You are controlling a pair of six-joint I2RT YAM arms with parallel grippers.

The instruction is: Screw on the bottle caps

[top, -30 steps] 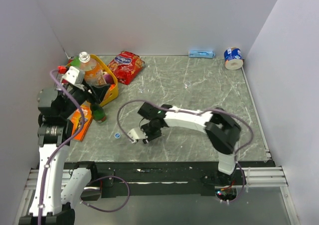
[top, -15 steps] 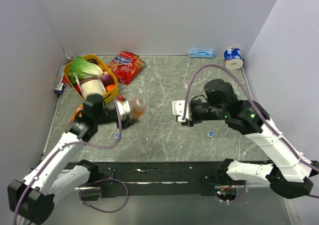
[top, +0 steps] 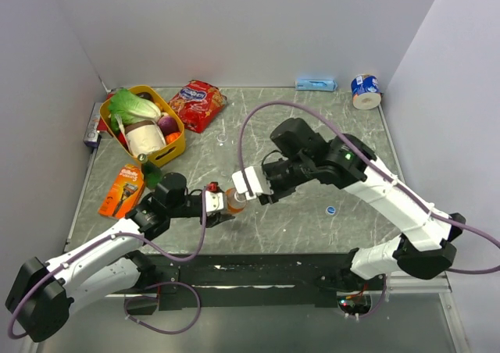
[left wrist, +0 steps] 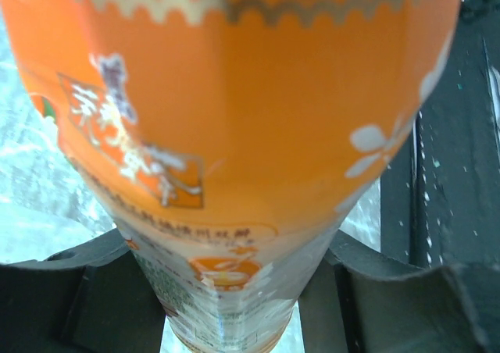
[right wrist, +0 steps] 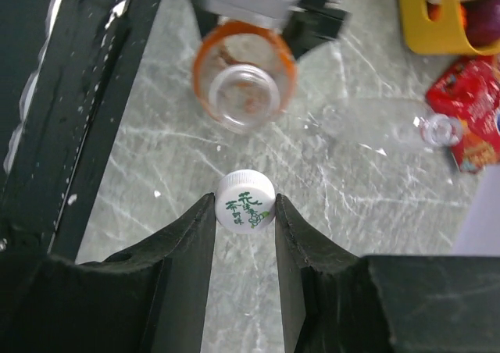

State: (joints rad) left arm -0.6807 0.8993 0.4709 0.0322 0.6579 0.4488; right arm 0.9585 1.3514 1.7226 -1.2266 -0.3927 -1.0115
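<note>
The left arm (top: 101, 247) lies low and stretched out from the near left corner toward the middle of the worktop (top: 312, 228), its wrist pointing right. The left fingers (left wrist: 62, 298) are closed on the lower body of the orange bottle (top: 234, 202), which fills the left wrist view. The bottle is held near the front edge of the worktop, about midway across; whether its base touches the surface I cannot tell. The right arm (top: 367, 173) rises from the near right corner, arches high over the right half of the worktop, and bends down and left so that its wrist meets the bottle from the other side. The right fingers (right wrist: 187, 244) stand narrow, pinching the whitish cap (right wrist: 245, 201), which carries green print on its top. In the right wrist view that cap sits just short of the bottle's open mouth and apart from it. Two caps are visible: the whitish one in the grip and one blue cap (top: 331, 209) lying on the worktop below the right forearm. Two bottles of the task show: the orange one and one clear bottle (right wrist: 375, 126), uncapped and standing upright beside the red snack bag (top: 197, 103).
</note>
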